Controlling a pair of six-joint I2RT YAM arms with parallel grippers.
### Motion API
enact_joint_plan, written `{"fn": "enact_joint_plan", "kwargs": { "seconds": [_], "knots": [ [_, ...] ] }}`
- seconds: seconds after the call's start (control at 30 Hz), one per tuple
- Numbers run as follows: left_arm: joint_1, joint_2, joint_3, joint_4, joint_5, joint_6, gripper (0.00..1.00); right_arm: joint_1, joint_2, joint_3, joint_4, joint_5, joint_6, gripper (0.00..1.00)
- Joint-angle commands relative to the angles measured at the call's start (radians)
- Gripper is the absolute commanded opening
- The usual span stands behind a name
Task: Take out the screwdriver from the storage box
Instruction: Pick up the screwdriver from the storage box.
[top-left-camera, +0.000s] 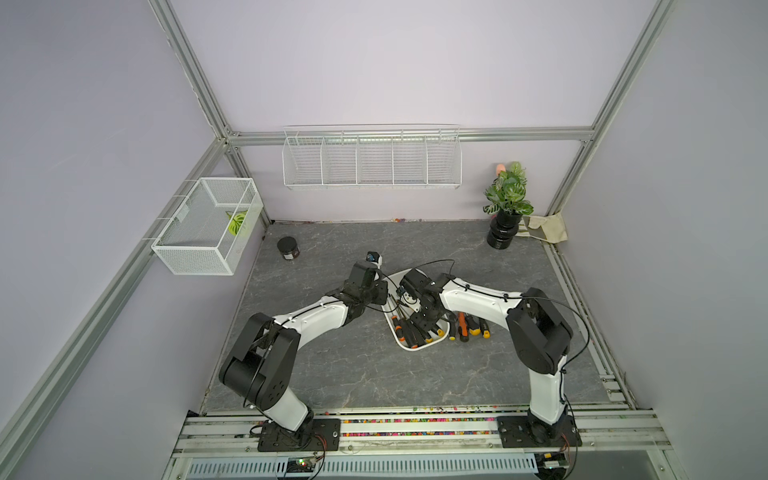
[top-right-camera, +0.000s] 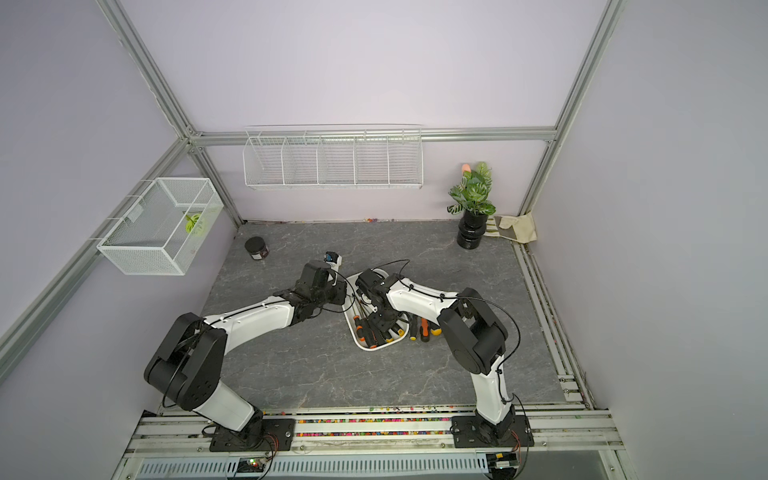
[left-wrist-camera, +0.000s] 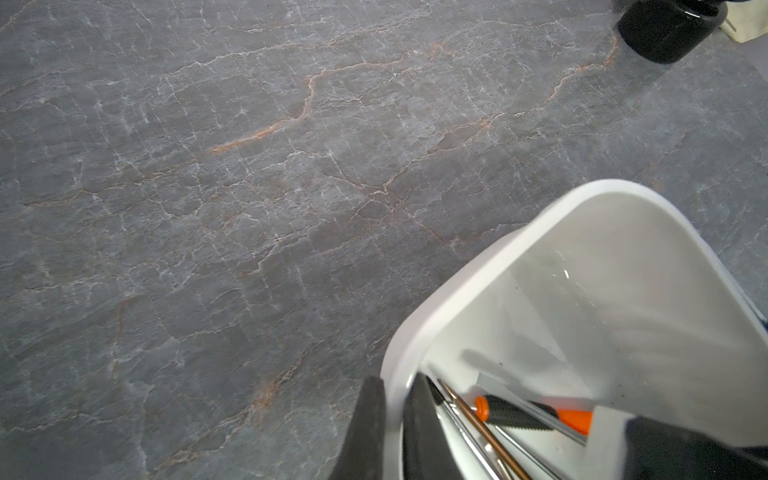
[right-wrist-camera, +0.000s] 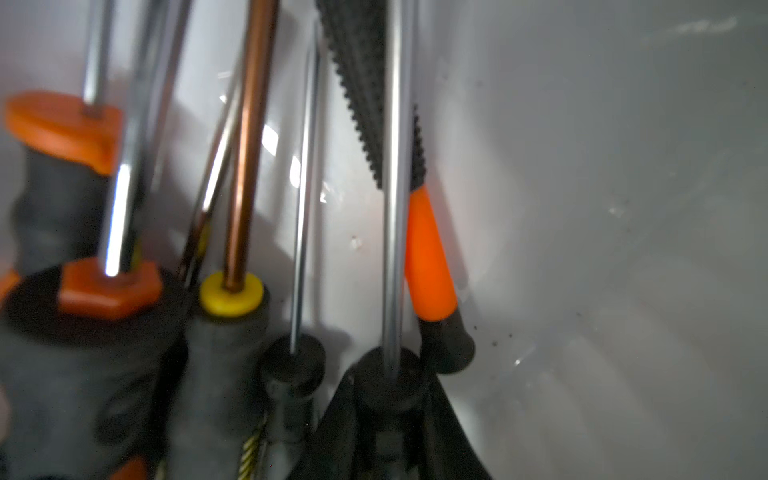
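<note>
While screwdrivers (top-left-camera: 411, 334) crowd storage box (top-left-camera: 415, 348), right claw (right-wrist-camera: 390, 388) closing on one screwdriver (right-wrist-camera: 392, 249)

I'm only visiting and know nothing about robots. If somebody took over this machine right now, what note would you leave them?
Left gripper: jaws shut on the wall of the shallow white plastic storage box, one finger inside and one outside.
Right gripper: down inside the box, jaws either side of the black handle of a silver-shafted screwdriver. Whether the grip is firm cannot be told.
Done: a few orange, yellow and black screwdrivers lie on the grey marbled tabletop beside the box.
Left: lift this one out. Other screwdrivers are in the box too.
</note>
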Motion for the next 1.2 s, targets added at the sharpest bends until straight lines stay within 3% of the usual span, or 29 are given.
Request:
{"fn": "enact_joint_plan", "kwargs": {
  "seconds": [0.0, 0.17, 0.53, 0.87, 1.17],
  "knots": [
    [-0.001, -0.012, 0.016, 0.014, -0.006, 0.029, 0.0, 0.001, 0.014, 0.0, -0.033, -0.001, 0.002, 0.15],
    [0.0, -0.007, 0.019, 0.014, -0.005, 0.029, 0.0, 0.0, -0.055, -0.017, -0.014, -0.019, 0.017, 0.0],
    [0.0, -0.008, 0.019, 0.014, 0.0, 0.027, 0.0, -0.02, -0.225, -0.076, 0.027, -0.142, 0.052, 0.0],
    [0.0, -0.012, 0.015, 0.015, -0.002, 0.023, 0.0, -0.036, -0.253, -0.078, 0.001, -0.172, 0.071, 0.0],
    [-0.001, -0.001, 0.014, 0.026, 0.004, 0.018, 0.0, -0.181, -0.447, -0.213, 0.072, -0.229, 0.138, 0.0]
  ]
}}
